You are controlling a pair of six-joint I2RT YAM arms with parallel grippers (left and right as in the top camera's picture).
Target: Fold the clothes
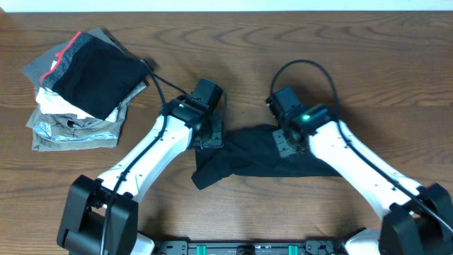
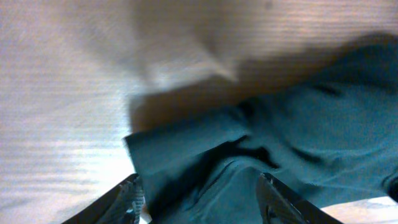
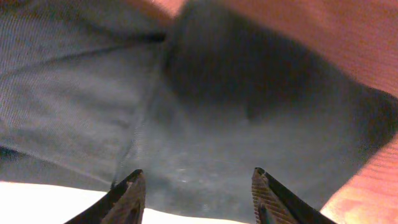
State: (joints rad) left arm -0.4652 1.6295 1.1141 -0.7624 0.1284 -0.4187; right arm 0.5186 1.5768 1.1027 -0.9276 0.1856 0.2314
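Over the crumpled T-shirt [image 1: 248, 152], the left fingers [image 2: 127, 200] and right fingers [image 3: 127, 196] hover spread and empty, likely lining up a grab.

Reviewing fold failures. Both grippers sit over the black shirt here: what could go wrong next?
1. The black T-shirt lies bunched with overlapping creases. The right gripper, jaws open over a seam, could pinch several layers at once.
2. The left gripper, also open, is near the fabric's edge, so closing may catch only a corner or miss.
3. The stack of folded garments sits close to the left arm; a wide sweep might disturb it.
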